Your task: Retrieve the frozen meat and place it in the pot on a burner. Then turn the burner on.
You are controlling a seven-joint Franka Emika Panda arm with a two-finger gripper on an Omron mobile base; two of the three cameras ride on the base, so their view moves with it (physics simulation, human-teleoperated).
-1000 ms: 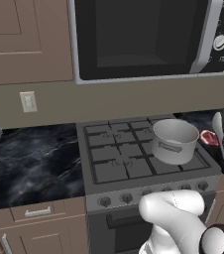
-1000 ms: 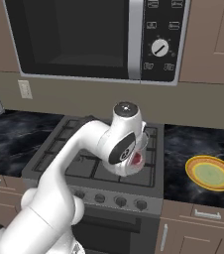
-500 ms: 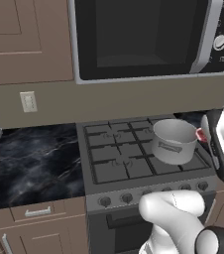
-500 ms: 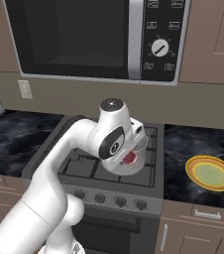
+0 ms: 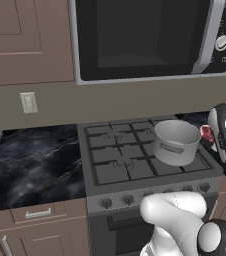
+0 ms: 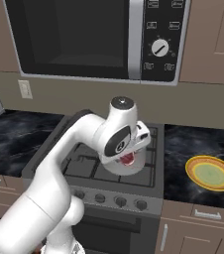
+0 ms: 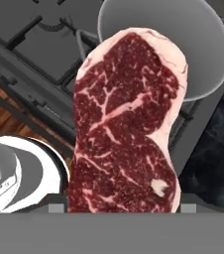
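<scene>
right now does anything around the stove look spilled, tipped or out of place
Nothing stands out. The pot sits upright on the stove, with nothing spilled on the grates. The steak is not in the pot yet; it is held roughly flat in the gripper next to it. The yellow dish lies flat on the counter.

I can't read any text, brand or number from here. The microwave's control panel (image 6: 162, 47) has small button markings around its dial (image 6: 159, 47), but they're too blurred for me to make out. I see no legible marks by the stove knobs (image 6: 120, 201) either.
</scene>
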